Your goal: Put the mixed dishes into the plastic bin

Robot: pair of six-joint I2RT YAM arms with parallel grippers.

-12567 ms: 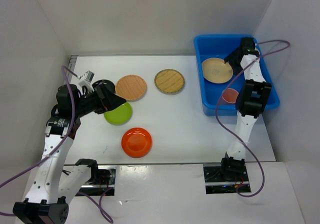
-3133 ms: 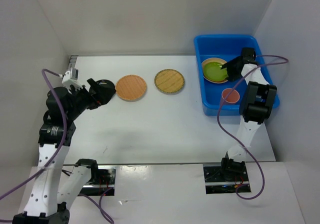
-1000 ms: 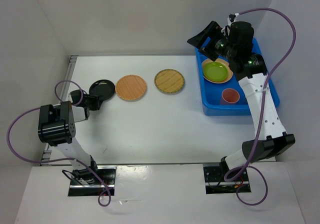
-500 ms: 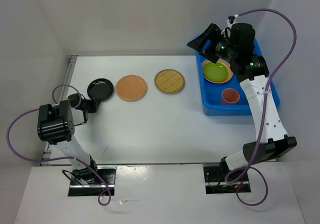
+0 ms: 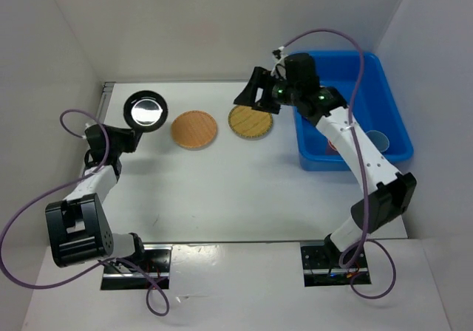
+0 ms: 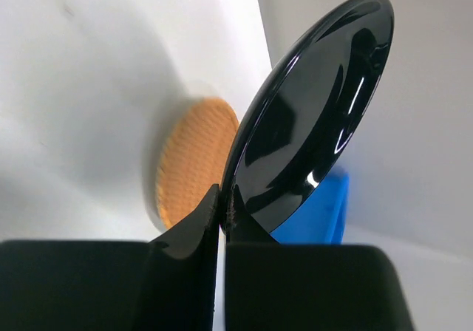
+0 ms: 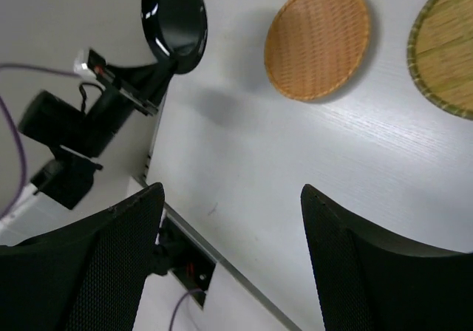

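— Where is your left gripper (image 6: pixel 223 198) gripping the black plate (image 6: pixel 310 117)?
— You are pinching its lower rim, jaws clamped tight; the plate is standing tilted over the table's (image 5: pixel 244 190) far-left corner.
— And your right gripper (image 7: pixel 230 198)?
— It is hovering with jaws spread wide and holding nothing, over the woven bamboo plate (image 5: pixel 250 120), near the plastic bin (image 5: pixel 392 135).

**Quick rundown of where stuff sits**

My left gripper (image 6: pixel 225 202) has the raised plate (image 5: pixel 145 110) pinched by its edge, up near the table's (image 5: pixel 222 198) far left corner. Right of it, the middle plate (image 5: pixel 194 129) lies flat near the far edge. The third plate (image 5: pixel 250 120) lies just beside that one, not touching. My right gripper (image 5: pixel 250 97) hangs above the third plate's far edge. The bin (image 5: pixel 314 159) sits at the far right corner, with a cup (image 5: pixel 378 139) inside by its right wall.
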